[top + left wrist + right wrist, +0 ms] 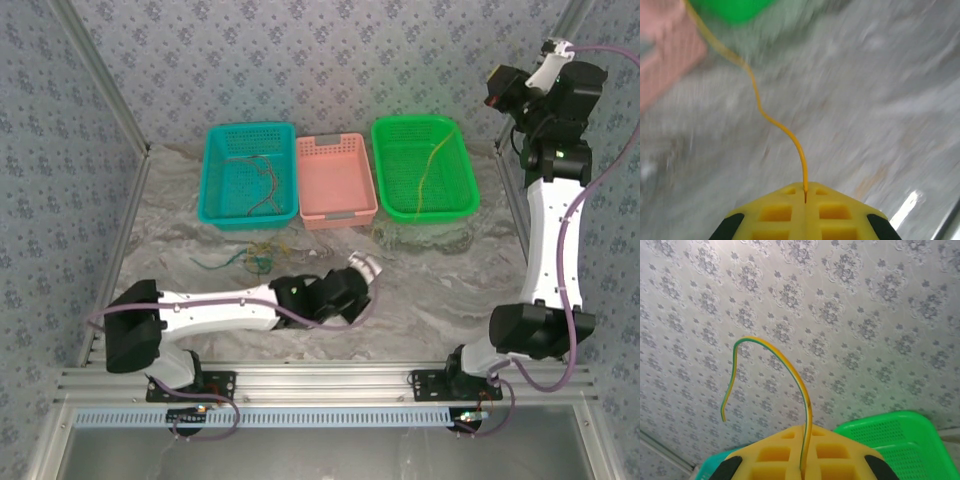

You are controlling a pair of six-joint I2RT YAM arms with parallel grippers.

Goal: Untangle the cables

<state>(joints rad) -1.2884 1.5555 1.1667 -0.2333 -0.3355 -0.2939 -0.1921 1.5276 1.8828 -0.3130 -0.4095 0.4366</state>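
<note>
- Three baskets stand in a row at the far side of the surface (450, 285): the teal basket (215, 200), the pink basket (337, 185) and the green basket (400, 175).
- Inside the teal basket lie dark and reddish cables (262, 182). A small tangle (250, 258) of green and yellow cables lies on the surface just in front of it.
- The left gripper (805, 192), low over the surface before the pink basket, is clamped on a thin orange cable (758, 102) that runs off toward the green basket.
- A yellow cable (432, 165) lies in the green basket.
- The right gripper (804, 435), raised high at the far right, is pinched on a yellow-green cable (795, 377) that arches up and droops left.
</note>
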